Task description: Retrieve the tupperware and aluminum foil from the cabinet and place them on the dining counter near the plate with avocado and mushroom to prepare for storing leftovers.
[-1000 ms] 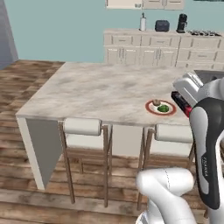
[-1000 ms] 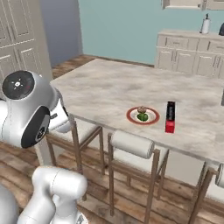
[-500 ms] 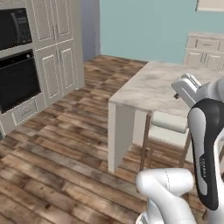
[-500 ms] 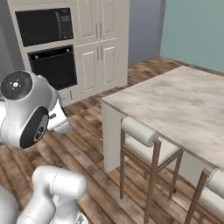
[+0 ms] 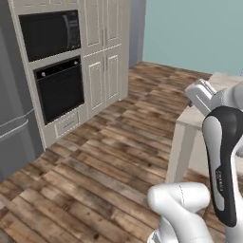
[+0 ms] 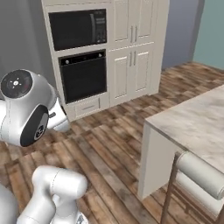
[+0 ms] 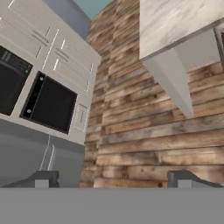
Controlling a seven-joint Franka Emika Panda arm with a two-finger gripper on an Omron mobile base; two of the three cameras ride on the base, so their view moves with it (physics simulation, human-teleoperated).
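Counter (image 6: 192,120) corner sits at right, bare marble where visible, stool (image 6: 199,173) at its edge. Tool (image 7: 113,178) spread wide, empty, over wood floor (image 5: 109,156). Oven (image 5: 59,89) and microwave (image 5: 49,33) in cream wall unit ahead-left.

From behind the arm on its left, I'm looking forward and down over wood floor toward a wall oven (image 5: 60,88) and microwave (image 5: 49,34), with the dining counter (image 5: 223,80) at the right edge. From the right side, I'm seeing that same oven (image 6: 83,74), farther off, and the counter (image 6: 197,124) nearer. The hand camera is looking down, rolled sideways, catching the oven (image 7: 49,104) and the counter's corner (image 7: 175,22).
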